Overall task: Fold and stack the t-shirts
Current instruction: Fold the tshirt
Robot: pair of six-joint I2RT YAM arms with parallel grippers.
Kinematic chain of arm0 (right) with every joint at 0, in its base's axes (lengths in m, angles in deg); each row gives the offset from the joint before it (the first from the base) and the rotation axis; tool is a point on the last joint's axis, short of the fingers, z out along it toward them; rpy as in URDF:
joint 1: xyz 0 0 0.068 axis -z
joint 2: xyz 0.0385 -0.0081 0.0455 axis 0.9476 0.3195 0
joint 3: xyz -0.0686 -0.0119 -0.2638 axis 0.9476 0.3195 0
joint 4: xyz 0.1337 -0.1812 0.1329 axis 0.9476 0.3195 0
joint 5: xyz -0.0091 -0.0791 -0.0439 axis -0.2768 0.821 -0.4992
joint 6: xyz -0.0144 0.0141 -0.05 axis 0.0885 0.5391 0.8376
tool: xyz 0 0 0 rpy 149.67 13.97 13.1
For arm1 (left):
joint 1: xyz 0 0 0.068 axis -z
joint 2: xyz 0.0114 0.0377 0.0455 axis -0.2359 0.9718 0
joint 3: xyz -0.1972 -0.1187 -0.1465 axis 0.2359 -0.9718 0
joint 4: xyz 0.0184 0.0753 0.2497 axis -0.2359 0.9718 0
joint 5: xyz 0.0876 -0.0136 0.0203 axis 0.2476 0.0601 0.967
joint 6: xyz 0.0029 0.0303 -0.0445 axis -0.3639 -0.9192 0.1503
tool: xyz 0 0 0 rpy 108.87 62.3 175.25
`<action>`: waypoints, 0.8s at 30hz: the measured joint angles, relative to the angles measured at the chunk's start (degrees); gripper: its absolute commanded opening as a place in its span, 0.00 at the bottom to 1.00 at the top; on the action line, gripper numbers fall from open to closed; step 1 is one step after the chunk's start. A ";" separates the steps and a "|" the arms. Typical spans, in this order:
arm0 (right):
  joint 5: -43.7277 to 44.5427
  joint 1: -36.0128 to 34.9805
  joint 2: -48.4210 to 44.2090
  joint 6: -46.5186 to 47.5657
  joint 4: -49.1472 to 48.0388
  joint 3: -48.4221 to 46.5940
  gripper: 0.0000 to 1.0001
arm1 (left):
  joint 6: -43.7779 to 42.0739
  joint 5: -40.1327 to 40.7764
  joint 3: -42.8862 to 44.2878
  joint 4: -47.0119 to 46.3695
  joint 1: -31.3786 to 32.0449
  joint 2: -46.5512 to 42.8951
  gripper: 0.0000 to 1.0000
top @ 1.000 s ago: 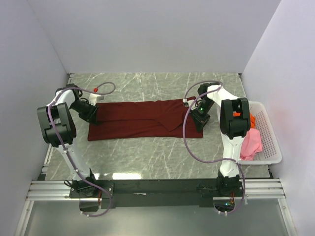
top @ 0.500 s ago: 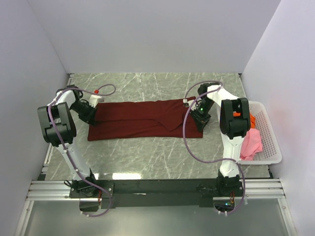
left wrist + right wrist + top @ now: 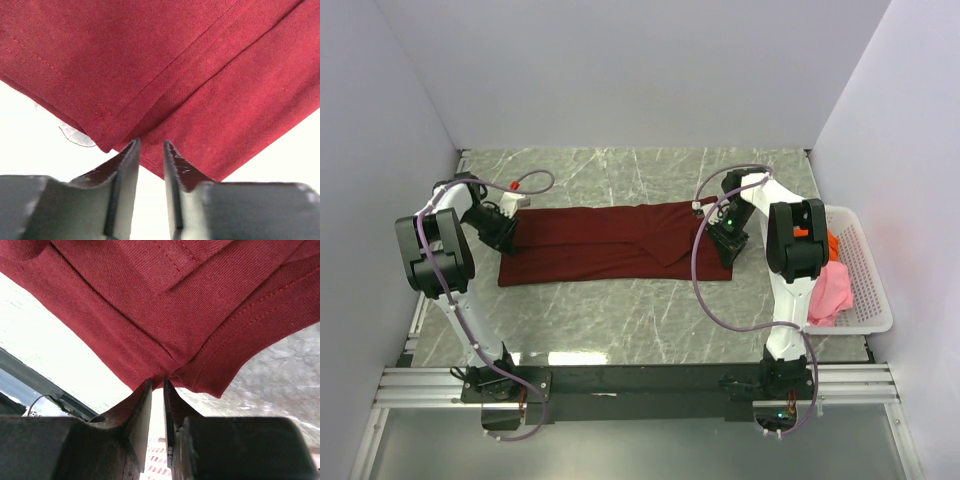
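Note:
The dark maroon t-shirt (image 3: 610, 245) lies folded into a long strip across the middle of the table. My left gripper (image 3: 508, 240) is low at its left end. In the left wrist view its jaws (image 3: 151, 145) stand a little open, a gap showing between them, with the shirt's folded edge (image 3: 200, 75) right at the tips. My right gripper (image 3: 728, 246) is at the shirt's right end, shut (image 3: 157, 382) on a pinch of maroon cloth (image 3: 150, 300) that bunches toward the tips. The pink t-shirt (image 3: 830, 285) and the orange t-shirt (image 3: 832, 240) lie in the basket.
A white perforated basket (image 3: 875, 305) stands at the table's right edge beside the right arm. Grey walls close in the left, back and right sides. Bare marble table (image 3: 620, 320) lies in front of the shirt, and a metal rail (image 3: 640, 385) runs along the near edge.
The left wrist has shifted very slightly at the shirt's left end. The shirt and the right arm look the same.

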 measured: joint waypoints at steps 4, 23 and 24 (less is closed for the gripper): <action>0.00 0.00 0.07 -0.09 0.02 0.00 0.23 | 0.00 0.00 0.00 -0.04 -0.02 0.00 0.39; 0.04 0.00 0.87 -0.81 0.20 -0.39 0.23 | -1.14 0.55 -0.42 -1.51 -0.02 0.02 0.28; 0.09 0.00 0.87 -0.83 0.22 -0.44 0.23 | -1.20 0.63 -0.46 -1.51 -0.02 0.02 0.28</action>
